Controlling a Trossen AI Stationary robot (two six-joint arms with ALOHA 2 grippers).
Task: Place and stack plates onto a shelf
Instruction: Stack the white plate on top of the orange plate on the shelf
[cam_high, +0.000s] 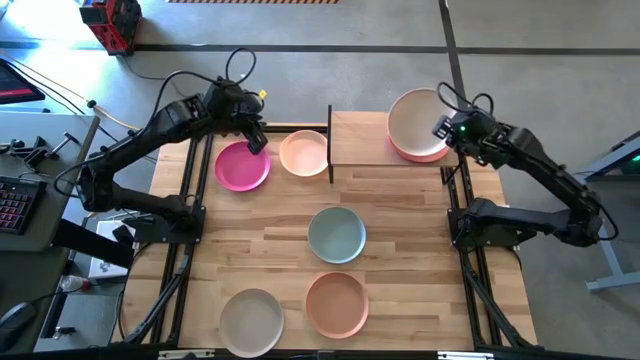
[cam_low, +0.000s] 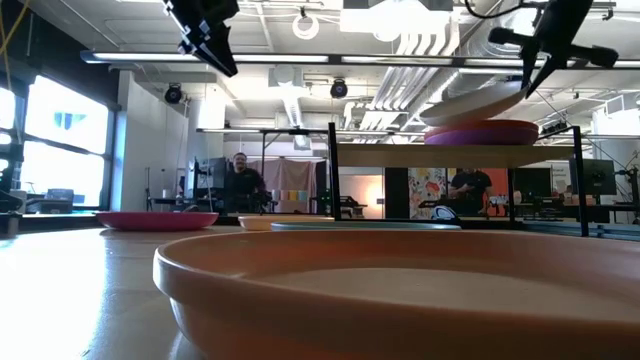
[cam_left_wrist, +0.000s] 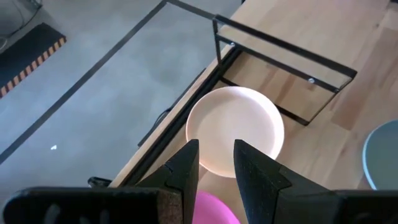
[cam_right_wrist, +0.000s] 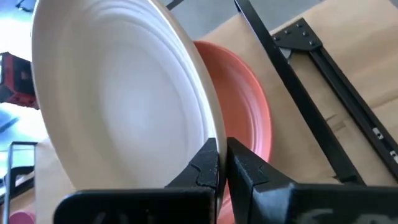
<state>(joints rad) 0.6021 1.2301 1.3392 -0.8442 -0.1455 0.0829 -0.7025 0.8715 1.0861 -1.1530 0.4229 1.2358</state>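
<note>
My right gripper is shut on a beige plate over the right end of the light-wood shelf. An orange-red plate lies flat on the shelf under it. My left gripper is open and empty, high above the far rim of the magenta plate, which lies flat on the table. A cream plate lies on the table against the shelf's left posts and also shows in the left wrist view. Pale teal, salmon and off-white plates lie on the table nearer the front. My right gripper pinches the beige plate's rim on its side toward the table's right edge, one finger on the upper face and one beneath. The fingers come slanting down from the right. The plate is tilted, held side up; whether its low side touches the orange-red plate, I cannot tell.
The shelf's black posts stand between the cream plate and the board. The left half of the shelf board is bare. People stand in the room beyond the table. Bare table lies between the magenta and off-white plates.
</note>
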